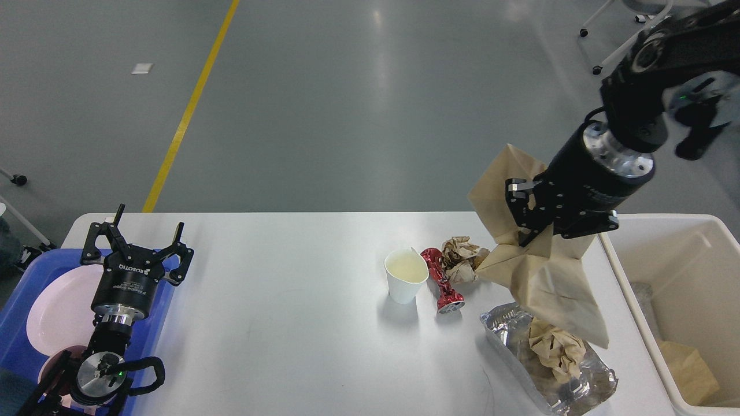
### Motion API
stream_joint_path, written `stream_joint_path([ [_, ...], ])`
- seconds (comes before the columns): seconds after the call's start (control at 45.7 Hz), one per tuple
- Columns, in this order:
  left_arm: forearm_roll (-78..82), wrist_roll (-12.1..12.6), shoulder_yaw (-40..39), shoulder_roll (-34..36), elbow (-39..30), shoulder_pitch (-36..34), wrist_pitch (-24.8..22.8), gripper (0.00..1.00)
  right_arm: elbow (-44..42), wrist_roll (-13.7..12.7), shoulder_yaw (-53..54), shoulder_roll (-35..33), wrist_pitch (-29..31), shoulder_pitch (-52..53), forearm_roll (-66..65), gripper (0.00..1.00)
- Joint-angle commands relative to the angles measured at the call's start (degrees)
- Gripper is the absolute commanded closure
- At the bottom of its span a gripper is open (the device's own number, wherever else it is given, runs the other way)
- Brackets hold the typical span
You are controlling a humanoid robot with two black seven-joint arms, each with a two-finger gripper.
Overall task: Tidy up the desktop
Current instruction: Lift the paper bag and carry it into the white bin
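The white desktop (277,323) fills the lower view. My right gripper (535,231) is shut on a large crumpled brown paper bag (543,277), which hangs above the desktop's right end. Under it lie a white paper cup (406,274), a crushed red can (442,283), a brown paper wad (462,258) and a silver foil bag (555,370) with crumpled brown paper in it. My left gripper (147,234) stands open over the far edge of the blue tray (17,300), holding nothing.
A cream plastic bin (688,231) stands off the desktop's right end, with brown paper in its bottom. The blue tray at the left holds a pink plate (58,315). A wheeled chair base (601,52) stands on the grey floor beyond.
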Motion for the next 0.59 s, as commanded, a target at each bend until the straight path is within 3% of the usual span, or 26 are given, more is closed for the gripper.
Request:
stream_joint_path([
  [0.0, 0.0, 0.1, 0.0, 0.0, 0.0, 0.0, 0.0, 0.04, 0.1, 6.0, -8.2, 0.4, 3.7, 5.2, -2.2, 1.0],
  [0.175, 0.0, 0.0, 0.0, 0.0, 0.0, 0.0, 0.1, 0.04, 0.9, 6.3, -12.0, 1.1, 5.7, 9.3, -2.5, 1.0],
  [0.328, 0.0, 0.0, 0.0, 0.0, 0.0, -0.1, 0.0, 0.04, 0.7, 5.9, -12.0, 0.3, 3.7, 6.8, -3.5, 1.0],
  [0.437, 0.0, 0.0, 0.0, 0.0, 0.0, 0.0, 0.1, 0.04, 0.0, 6.0, -15.2, -0.1, -1.2, 1.9, -3.3, 1.0],
  [0.569, 0.0, 0.0, 0.0, 0.0, 0.0, 0.0, 0.0, 0.04, -4.0, 5.9, -17.3, -3.5, -11.3, -10.1, -3.5, 1.0],
])
